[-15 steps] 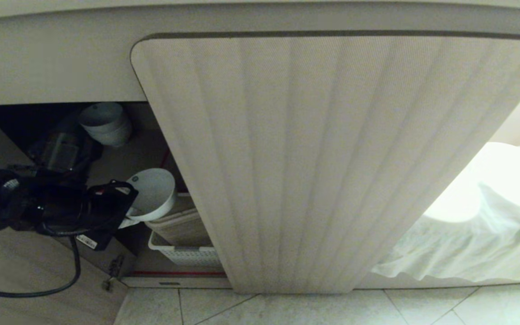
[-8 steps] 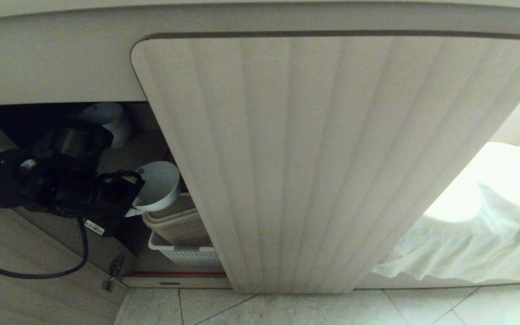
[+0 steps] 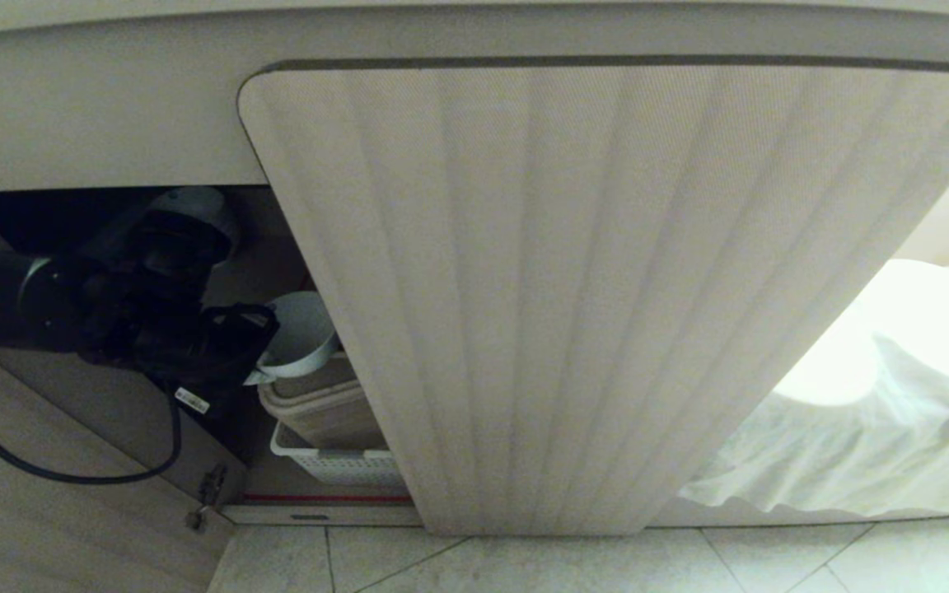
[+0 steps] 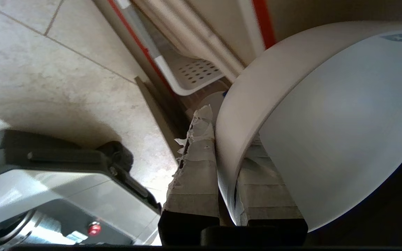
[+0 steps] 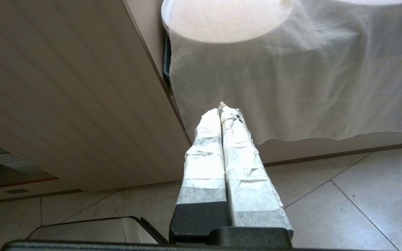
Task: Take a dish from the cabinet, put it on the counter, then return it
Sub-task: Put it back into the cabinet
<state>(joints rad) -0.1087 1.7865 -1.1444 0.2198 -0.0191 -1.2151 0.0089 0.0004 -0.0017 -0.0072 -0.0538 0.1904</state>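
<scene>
**Bowl in My Left Gripper, at the Cabinet Mouth**

My left gripper [image 4: 227, 139] is pinching the rim of the dish [image 4: 326, 122]. One finger is inside the bowl and one is outside. The dish sticks out past my fingertips, tipped on its side, with its open face toward my head camera. It hangs in the cabinet [image 3: 260, 247] opening, just above a beige bin [image 3: 318, 403] in a white basket [image 3: 334, 465]. The stack of bowls [image 3: 194, 206] sits farther in, behind my arm. I think the dish must go deeper inside next. My right gripper [image 5: 223, 115] rests far away, fingers pressed together and holding nothing.
</scene>
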